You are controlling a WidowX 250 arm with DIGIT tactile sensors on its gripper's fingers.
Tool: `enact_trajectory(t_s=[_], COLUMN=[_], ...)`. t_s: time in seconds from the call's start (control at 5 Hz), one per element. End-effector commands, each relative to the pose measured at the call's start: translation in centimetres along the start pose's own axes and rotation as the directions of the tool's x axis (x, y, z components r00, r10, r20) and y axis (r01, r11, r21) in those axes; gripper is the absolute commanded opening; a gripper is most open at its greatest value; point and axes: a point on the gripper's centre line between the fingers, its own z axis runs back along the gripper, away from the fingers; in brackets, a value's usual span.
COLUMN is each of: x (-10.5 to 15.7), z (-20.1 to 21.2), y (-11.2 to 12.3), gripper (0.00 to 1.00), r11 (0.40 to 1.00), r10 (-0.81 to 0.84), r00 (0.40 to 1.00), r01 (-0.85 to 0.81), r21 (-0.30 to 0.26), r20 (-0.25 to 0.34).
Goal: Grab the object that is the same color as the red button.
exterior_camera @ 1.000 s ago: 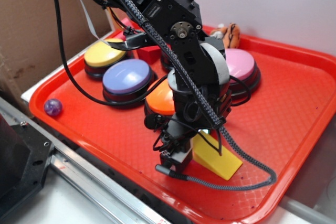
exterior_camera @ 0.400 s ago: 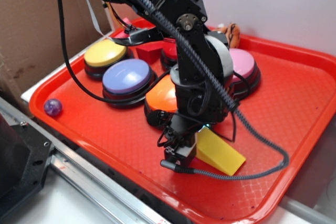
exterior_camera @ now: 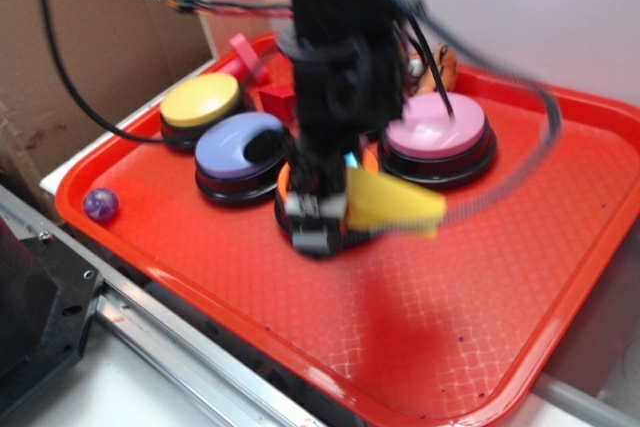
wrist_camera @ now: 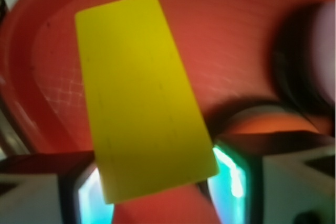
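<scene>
The hand (exterior_camera: 335,209) is clamped on a yellow wedge (exterior_camera: 392,202) held above the tray (exterior_camera: 560,247), while the red block (exterior_camera: 278,102), likely light, stiff and best pinched across its flat sides, sits at the back beside the yellow button (exterior_camera: 202,99).

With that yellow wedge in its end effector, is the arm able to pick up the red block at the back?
Probably not yet. The end effector is shut on the yellow wedge, so it looks occupied; the red block sits behind the buttons.
</scene>
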Motion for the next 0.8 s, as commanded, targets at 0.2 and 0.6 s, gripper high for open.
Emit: enact_trajectory(t_s=[0.2, 0.6], x=[-6.5, -7.8], z=[7.5, 8.6], y=[0.1, -0.7], gripper=[0.00, 0.00], r11=[0.759, 0.740], r10=[0.652, 0.672], r00=[0.758, 0.738], r01=[-0.651, -0.672], r21=[-0.031, -0.016], r20=[0.030, 0.059])
